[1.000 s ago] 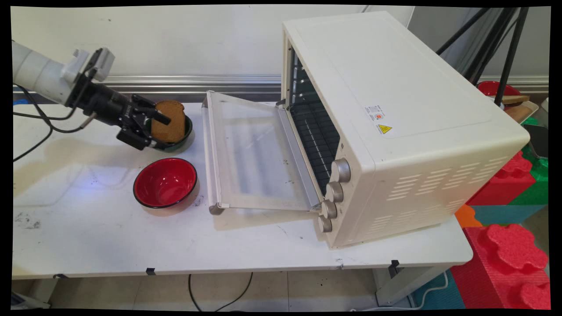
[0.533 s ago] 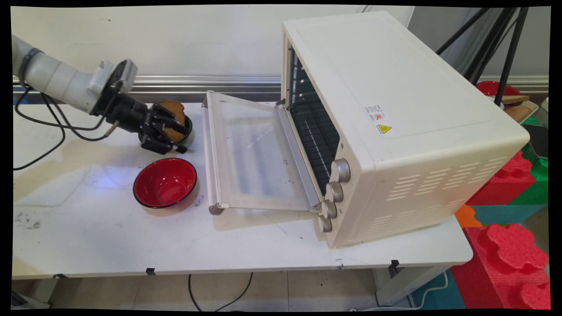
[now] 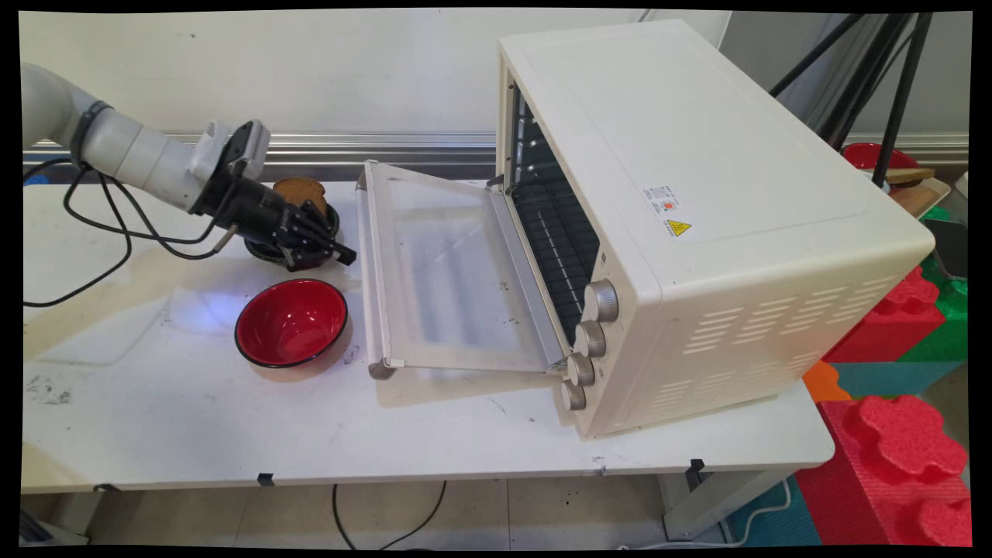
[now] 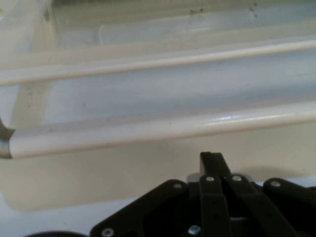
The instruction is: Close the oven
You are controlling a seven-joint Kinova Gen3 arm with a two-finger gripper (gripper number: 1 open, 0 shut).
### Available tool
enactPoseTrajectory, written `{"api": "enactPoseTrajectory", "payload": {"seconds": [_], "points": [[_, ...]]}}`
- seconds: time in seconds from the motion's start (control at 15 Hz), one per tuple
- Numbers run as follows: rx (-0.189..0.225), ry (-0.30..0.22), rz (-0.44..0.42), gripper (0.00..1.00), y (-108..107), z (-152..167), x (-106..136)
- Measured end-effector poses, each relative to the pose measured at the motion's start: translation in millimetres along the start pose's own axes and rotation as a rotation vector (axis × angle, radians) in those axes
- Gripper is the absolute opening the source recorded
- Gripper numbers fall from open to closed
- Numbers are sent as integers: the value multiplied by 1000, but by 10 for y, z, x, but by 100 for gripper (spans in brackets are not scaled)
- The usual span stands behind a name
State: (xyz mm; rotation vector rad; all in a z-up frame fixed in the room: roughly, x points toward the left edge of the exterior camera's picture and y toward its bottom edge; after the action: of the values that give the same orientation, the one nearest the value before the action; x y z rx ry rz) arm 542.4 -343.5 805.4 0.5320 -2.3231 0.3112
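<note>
My gripper point(image 3: 343, 253) is shut and holds nothing; in the hand view its fingers point(image 4: 212, 160) are pressed together. It hangs low over the table, just in front of a dark bowl point(image 3: 332, 220) with a brown slice of bread point(image 3: 301, 191) standing in it. The fingertips point at the white bar handle point(image 3: 370, 271) of the open oven door point(image 3: 449, 279), a short way from it. In the hand view the handle point(image 4: 148, 131) runs across the picture just beyond the gripper point(image 4: 212, 159).
A cream toaster oven point(image 3: 697, 194) fills the table's right half, its door folded flat toward the left. An empty red bowl point(image 3: 291, 322) sits below the gripper. Black cables point(image 3: 101, 225) trail from the arm. Red and green foam blocks point(image 3: 899, 465) stand off the table's right end.
The gripper was open around the bread and bowl; it has shut on nothing and moved right and down toward the door handle. The bread remains in the dark bowl.
</note>
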Motion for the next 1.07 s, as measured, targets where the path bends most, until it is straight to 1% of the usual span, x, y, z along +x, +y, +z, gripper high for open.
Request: {"api": "enactPoseTrajectory", "payload": {"seconds": [0.27,0.53,1.07], "points": [[2,18,14,0,-8,94,24],[1,67,27,0,-33,149,86],[16,219,63,0,-132,-15,288]]}}
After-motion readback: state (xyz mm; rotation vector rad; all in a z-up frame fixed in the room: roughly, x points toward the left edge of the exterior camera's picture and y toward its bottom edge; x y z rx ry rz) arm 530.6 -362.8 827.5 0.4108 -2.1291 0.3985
